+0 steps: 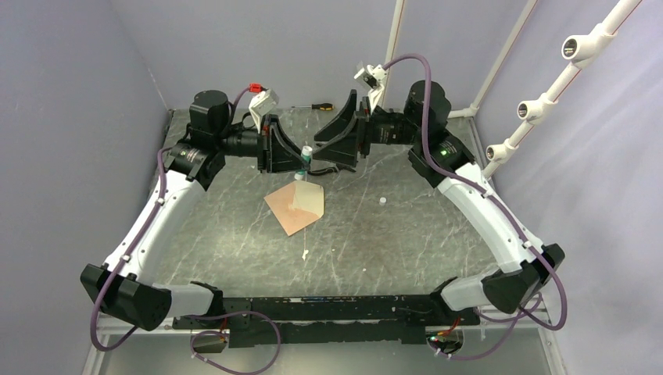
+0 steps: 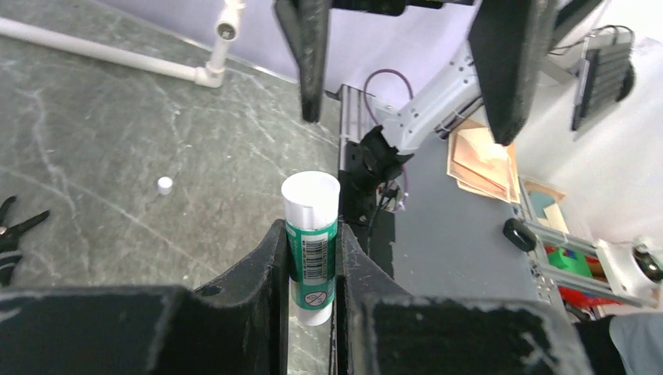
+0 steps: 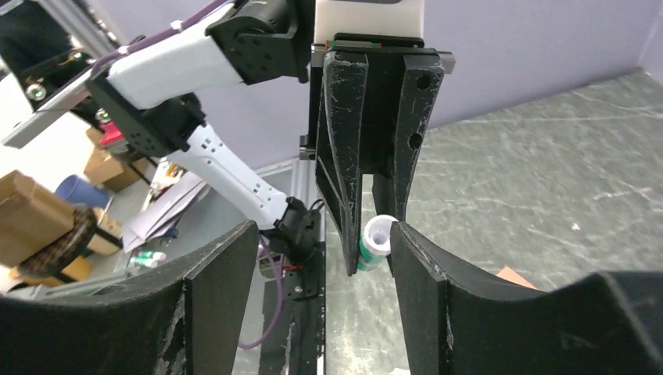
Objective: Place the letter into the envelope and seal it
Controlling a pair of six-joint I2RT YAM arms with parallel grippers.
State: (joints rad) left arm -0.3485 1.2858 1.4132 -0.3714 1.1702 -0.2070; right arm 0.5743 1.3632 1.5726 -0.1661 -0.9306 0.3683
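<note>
The envelope [image 1: 295,205] lies flat at the table's middle, kraft-brown with a paler triangular part toward the back. One corner of it shows in the right wrist view [image 3: 512,277]. I cannot make out the letter as a separate sheet. My left gripper [image 1: 303,162] is shut on a green and white glue stick [image 2: 311,234] and holds it above the envelope's far edge. My right gripper [image 3: 324,242] is open and empty. It faces the left gripper, with the stick's white end [image 3: 377,234] just beyond its fingertips.
A small white cap [image 1: 382,201] lies on the table right of the envelope and also shows in the left wrist view [image 2: 164,185]. A small white scrap [image 1: 304,254] lies in front of the envelope. A screwdriver [image 1: 317,106] lies at the back edge.
</note>
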